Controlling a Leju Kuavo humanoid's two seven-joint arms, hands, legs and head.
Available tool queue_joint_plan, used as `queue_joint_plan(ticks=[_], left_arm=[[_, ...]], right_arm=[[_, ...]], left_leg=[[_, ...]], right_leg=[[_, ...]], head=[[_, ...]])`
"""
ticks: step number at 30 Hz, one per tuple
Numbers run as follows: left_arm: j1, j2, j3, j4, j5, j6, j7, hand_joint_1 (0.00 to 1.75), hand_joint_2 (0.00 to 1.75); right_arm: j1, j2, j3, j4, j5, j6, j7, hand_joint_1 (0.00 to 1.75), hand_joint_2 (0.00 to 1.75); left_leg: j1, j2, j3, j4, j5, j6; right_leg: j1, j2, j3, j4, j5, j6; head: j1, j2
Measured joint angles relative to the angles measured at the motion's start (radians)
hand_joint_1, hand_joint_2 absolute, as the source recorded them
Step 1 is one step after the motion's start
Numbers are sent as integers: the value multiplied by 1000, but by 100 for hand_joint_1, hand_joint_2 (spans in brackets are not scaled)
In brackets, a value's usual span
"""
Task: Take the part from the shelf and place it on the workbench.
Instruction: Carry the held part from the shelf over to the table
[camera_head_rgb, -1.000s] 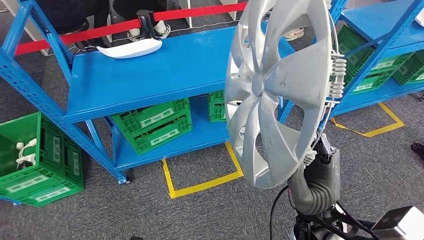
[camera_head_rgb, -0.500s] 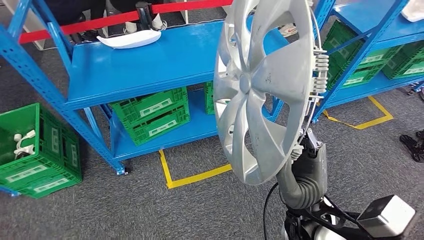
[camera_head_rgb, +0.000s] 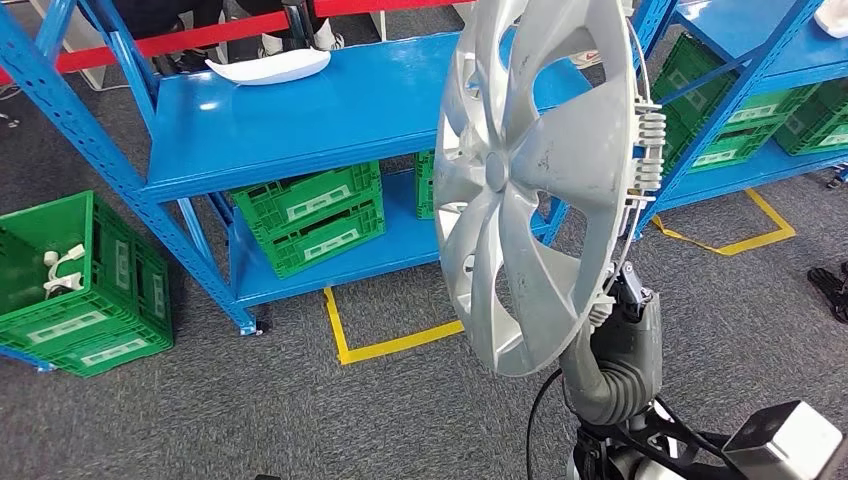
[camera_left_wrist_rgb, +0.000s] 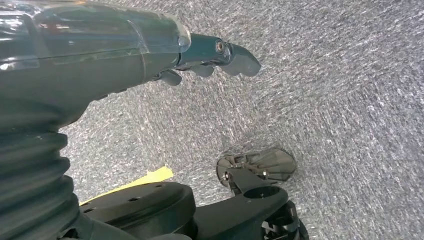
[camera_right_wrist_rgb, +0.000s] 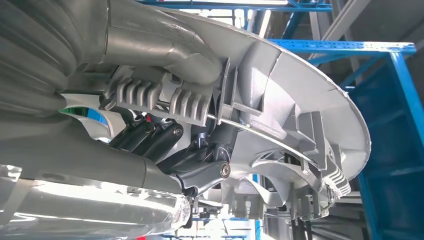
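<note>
A big silver wheel cover (camera_head_rgb: 540, 180) stands upright on edge in the head view, in front of the blue shelf (camera_head_rgb: 330, 110). My right hand (camera_head_rgb: 625, 310) grips it at its lower rim, the grey ribbed wrist below it. In the right wrist view the dark fingers (camera_right_wrist_rgb: 155, 140) reach in behind the cover's ribbed back (camera_right_wrist_rgb: 300, 115). My left hand (camera_left_wrist_rgb: 150, 45) hangs over grey carpet, its fingers (camera_left_wrist_rgb: 235, 55) loosely extended and holding nothing.
A white curved part (camera_head_rgb: 268, 66) lies at the back of the shelf's top board. Green crates (camera_head_rgb: 312, 218) sit on the lower board, another green crate (camera_head_rgb: 75, 290) on the floor to the left. Yellow floor tape (camera_head_rgb: 390, 345), a red barrier (camera_head_rgb: 200, 35) and a second blue shelf (camera_head_rgb: 760, 50) surround it.
The whole picture has swayed a little, so the camera has moved. The wheel cover stays upright in my right hand's grip at about the same place.
</note>
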Motion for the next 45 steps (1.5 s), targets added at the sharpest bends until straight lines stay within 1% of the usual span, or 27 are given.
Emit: queue_joint_plan(ticks=[3, 4, 6, 7, 8, 9, 11, 13, 16, 18, 21, 22, 23, 24, 26, 27, 28, 31, 33, 34, 36, 37, 38, 39, 42, 43, 45], left_arm=[[0, 0, 0, 0, 0, 0, -1, 0, 175], [0, 0, 0, 0, 0, 0, -2, 0, 175], [0, -1, 0, 0, 1, -1, -2, 0, 175], [0, -1, 0, 0, 2, -2, -2, 0, 175], [0, -2, 0, 0, 4, -3, -2, 0, 175], [0, -2, 0, 0, 5, -3, -2, 0, 175], [0, -1, 0, 0, 5, -3, -2, 0, 175], [0, 0, 0, 0, 6, -3, -2, 0, 175], [1, 0, 0, 0, 8, -3, -1, 0, 175], [0, -2, 0, 0, 11, -2, -1, 0, 175], [1, -5, 0, 0, 13, -2, -1, 0, 175], [2, -7, 0, 0, 14, -2, -1, 0, 175], [2, -8, 0, 0, 15, -2, -1, 0, 175], [2, -9, 0, 0, 15, -2, -2, 0, 175], [1, -11, 0, 0, 15, -2, -2, 0, 175], [1, -11, 0, 0, 15, -2, -2, 0, 175], [0, -11, 0, 0, 15, -2, -2, 0, 175], [1, -11, 0, 0, 15, -2, -2, 0, 175], [1, -11, 0, 0, 15, -2, -2, 0, 175], [1, -11, 0, 0, 15, -2, -2, 0, 175], [1, -11, 0, 0, 15, -2, -2, 0, 175], [2, -12, 0, 0, 15, -2, -2, 0, 175], [2, -12, 0, 0, 15, -2, -2, 0, 175], [2, -12, 0, 0, 15, -2, -2, 0, 175], [2, -12, 0, 0, 15, -2, -2, 0, 175], [1, -11, 0, 0, 15, -2, -2, 0, 175], [1, -11, 0, 0, 15, -2, -2, 0, 175]], right_arm=[[-6, 0, 4, 1, 0, 1, 0, 175, 175], [-8, 0, 6, 1, 0, 1, 1, 175, 175], [-10, 0, 8, 2, 0, 2, 3, 175, 175], [-10, 0, 9, 3, 1, 2, 3, 175, 175], [-10, 0, 9, 4, 1, 2, 4, 175, 175], [-10, 0, 9, 5, 2, 2, 4, 175, 175], [-10, 0, 10, 7, 4, 3, 6, 175, 175], [-10, 0, 10, 7, 7, 3, 6, 175, 175], [-10, 0, 12, 7, 7, 4, 7, 175, 175], [-11, 0, 13, 6, 7, 4, 7, 175, 175], [-10, 0, 13, 9, 7, 5, 7, 175, 175], [-10, 0, 13, 10, 7, 5, 7, 175, 175], [-9, 0, 14, 11, 7, 5, 7, 175, 175], [-9, 0, 14, 12, 6, 5, 7, 175, 175], [-9, 0, 14, 13, 6, 5, 7, 175, 175], [-9, 0, 14, 13, 6, 5, 7, 175, 175], [-9, 0, 14, 13, 6, 5, 7, 175, 175], [-9, -1, 14, 14, 6, 5, 7, 175, 175], [-8, -1, 14, 14, 5, 5, 7, 175, 175], [-9, -1, 14, 14, 5, 5, 7, 175, 175], [-8, -1, 15, 14, 5, 5, 7, 175, 175], [-8, -1, 15, 15, 5, 5, 7, 175, 175], [-8, -1, 15, 15, 5, 5, 7, 175, 175], [-8, -1, 15, 15, 4, 5, 7, 175, 175], [-9, 0, 15, 15, 4, 5, 7, 175, 175], [-9, 0, 15, 15, 4, 5, 7, 175, 175], [-9, 0, 15, 15, 4, 5, 7, 175, 175]], left_leg=[[-1, 2, -18, 8, 12, -16], [0, 3, -32, 21, 6, -28], [1, 0, -96, 166, -76, -45], [2, -2, -122, 238, -115, -48], [0, -5, -133, 287, -135, -44], [-3, -6, -109, 258, -111, -38], [-11, -9, -32, 139, -53, -16], [-20, -11, 20, 46, -27, -1], [-20, -10, 33, 11, -24, 3], [-12, -10, 37, -9, -20, 9], [-7, -4, 35, -16, -17, 12], [-7, -2, 34, -15, -17, 12], [-5, 0, 34, -14, -17, 10], [-3, 1, 34, -11, -17, 8], [0, 1, 33, -6, -20, 0], [0, 0, 30, -1, -21, -6], [-1, 0, 24, 3, -21, -12], [-2, 1, 9, 10, -17, -30], [1, 1, -5, 39, -44, -38], [1, 0, -24, 82, -74, -41], [1, -3, -80, 213, -142, -44], [1, -4, -103, 268, -162, -44], [1, -4, -113, 293, -164, -43], [0, -4, -103, 280, -146, -40], [-2, -6, -7, 98, -52, -24], [-4, -7, 15, 50, -40, -20], [-8, -9, 25, 21, -39, -14]], right_leg=[[-6, 4, 129, -213, 63, 1], [-5, 5, 160, -278, 81, -12], [8, 3, 141, -295, 95, -51], [14, 0, 129, -295, 103, -67], [21, -1, 121, -292, 106, -73], [26, 0, 117, -288, 107, -74], [33, 0, 113, -282, 107, -74], [35, -1, 108, -278, 108, -71], [32, -1, 103, -274, 109, -59], [30, 2, 87, -238, 79, -45], [16, 5, 14, -62, -12, -21], [11, 5, -4, -14, -26, -16], [6, 5, -8, 0, -21, -11], [2, 4, 5, -23, 4, -6], [-5, 5, 64, -147, 75, 0], [-6, 6, 90, -205, 99, -1], [-5, 7, 105, -244, 108, -5], [-1, 8, 104, -268, 105, -30], [-1, 5, 102, -272, 111, -46], [-1, 3, 100, -274, 114, -53], [4, -1, 95, -274, 117, -62], [7, -2, 93, -274, 119, -65], [10, -2, 92, -274, 120, -66], [13, -2, 91, -273, 120, -67], [18, -1, 90, -267, 121, -65], [20, 0, 87, -264, 122, -62], [20, 0, 79, -262, 126, -51]], head=[[5, 0], [3, 0], [-14, 0], [-23, 0], [-28, 0], [-29, 0], [-29, 0], [-27, 0], [-30, 0], [-25, 0], [-9, 0], [-6, 0], [-5, 0], [-3, 0], [1, 0], [4, 0], [7, 0], [4, 0], [-3, 0], [-9, 0], [-22, 0], [-25, 0], [-26, 0], [-27, 0], [-29, 0], [-29, 0], [-29, 0]])
